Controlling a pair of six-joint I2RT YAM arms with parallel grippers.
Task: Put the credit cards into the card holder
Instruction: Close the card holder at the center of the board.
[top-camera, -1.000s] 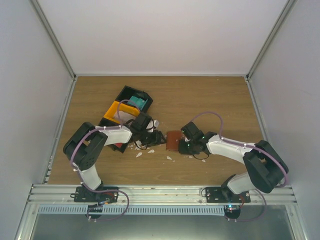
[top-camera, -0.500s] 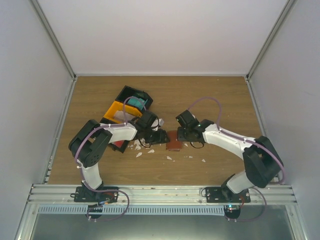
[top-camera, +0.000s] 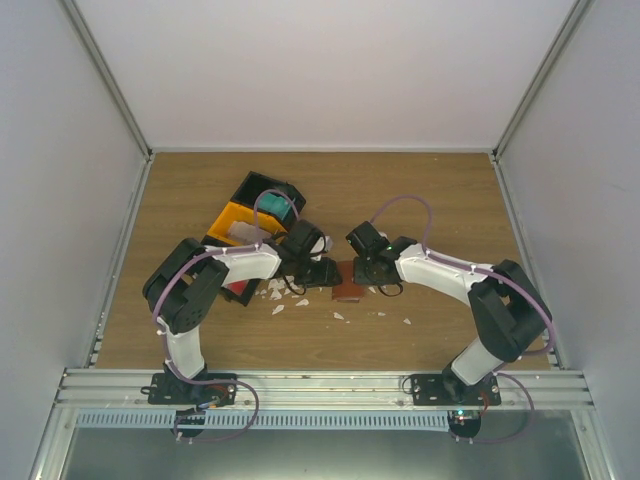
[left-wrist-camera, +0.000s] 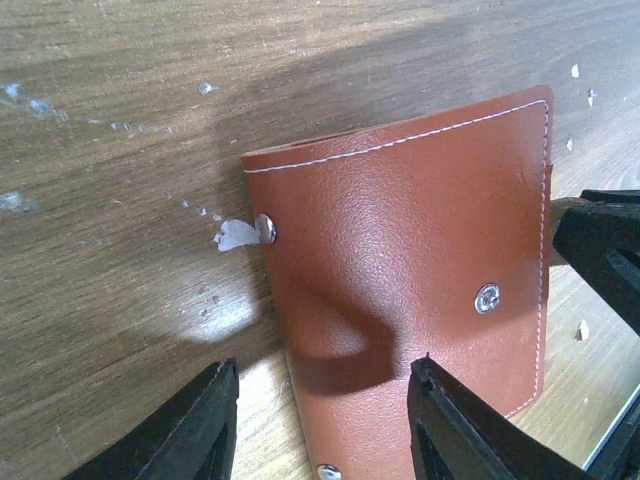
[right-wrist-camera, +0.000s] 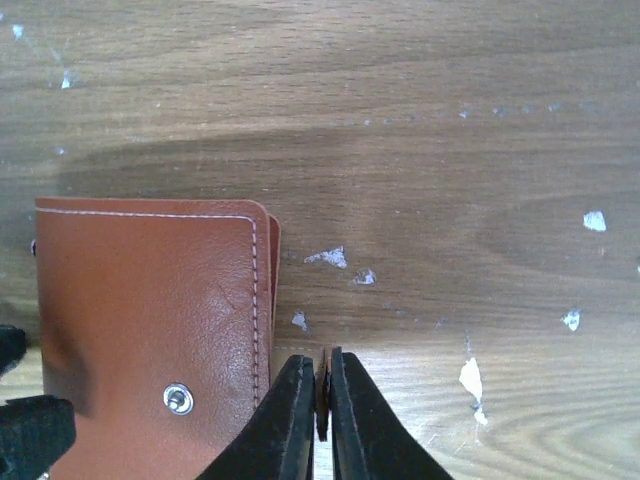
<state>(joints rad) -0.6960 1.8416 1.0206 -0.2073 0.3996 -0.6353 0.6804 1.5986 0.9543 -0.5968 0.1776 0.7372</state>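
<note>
Two tools drawn in closer than a second ago | my left tool apart over card holder corner | my right tool pinched on its thin side edge | holder flat on desk

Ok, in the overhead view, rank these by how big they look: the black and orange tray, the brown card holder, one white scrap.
Largest: the tray.
Next: the card holder, though it is partly covered from above.
Smallest: the white scrap.
</note>
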